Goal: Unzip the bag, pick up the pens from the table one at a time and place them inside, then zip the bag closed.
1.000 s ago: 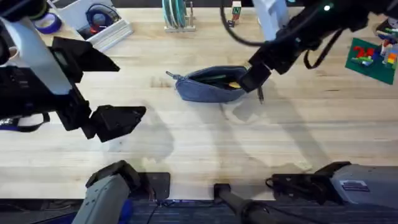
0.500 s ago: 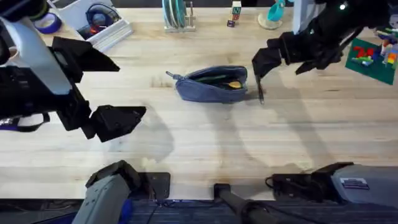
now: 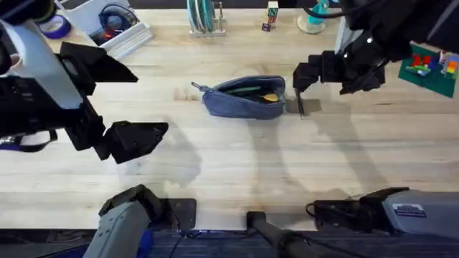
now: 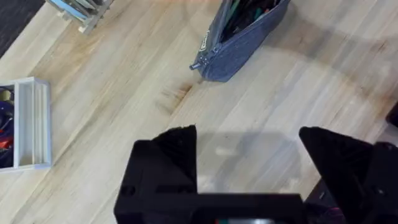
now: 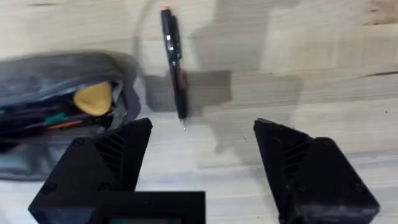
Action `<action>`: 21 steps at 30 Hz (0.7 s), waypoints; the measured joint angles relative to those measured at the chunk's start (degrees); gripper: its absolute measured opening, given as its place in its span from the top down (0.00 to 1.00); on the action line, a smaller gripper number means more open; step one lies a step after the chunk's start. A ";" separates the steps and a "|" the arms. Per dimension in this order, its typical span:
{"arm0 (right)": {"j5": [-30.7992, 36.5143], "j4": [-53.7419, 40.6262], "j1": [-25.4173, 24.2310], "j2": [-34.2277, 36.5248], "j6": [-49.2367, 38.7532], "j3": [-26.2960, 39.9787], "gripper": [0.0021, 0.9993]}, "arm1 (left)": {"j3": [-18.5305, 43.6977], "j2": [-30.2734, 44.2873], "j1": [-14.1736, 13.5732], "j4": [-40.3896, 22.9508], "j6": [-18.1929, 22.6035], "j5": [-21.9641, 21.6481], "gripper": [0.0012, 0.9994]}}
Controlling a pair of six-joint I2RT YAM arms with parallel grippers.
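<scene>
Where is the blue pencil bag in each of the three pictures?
Overhead: the bag lies open mid-table, left of the black pen.
Left wrist: upper middle, at the top edge.
Right wrist: left side, beside the same pen.
Shared landmark: its open zipper mouth.

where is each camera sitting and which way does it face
Overhead: above the arm bases, looking down and forward at the table; both arms show.
Left wrist: on the left arm, looking down past its open fingers at the bag.
Right wrist: on the right arm, looking down past its open fingers at the black pen beside the bag.
All three views share the open bag.
</scene>
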 joint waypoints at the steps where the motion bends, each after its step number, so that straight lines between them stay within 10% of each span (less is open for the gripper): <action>1: 0.00 0.78 -0.42 0.00 0.12 -0.78 0.00 | 0.00 0.00 0.00 0.00 0.02 -0.02 0.00; 21: -4.42 9.24 -2.57 10.25 -4.23 -3.16 0.00 | 0.00 0.00 0.00 0.00 0.01 -0.01 0.00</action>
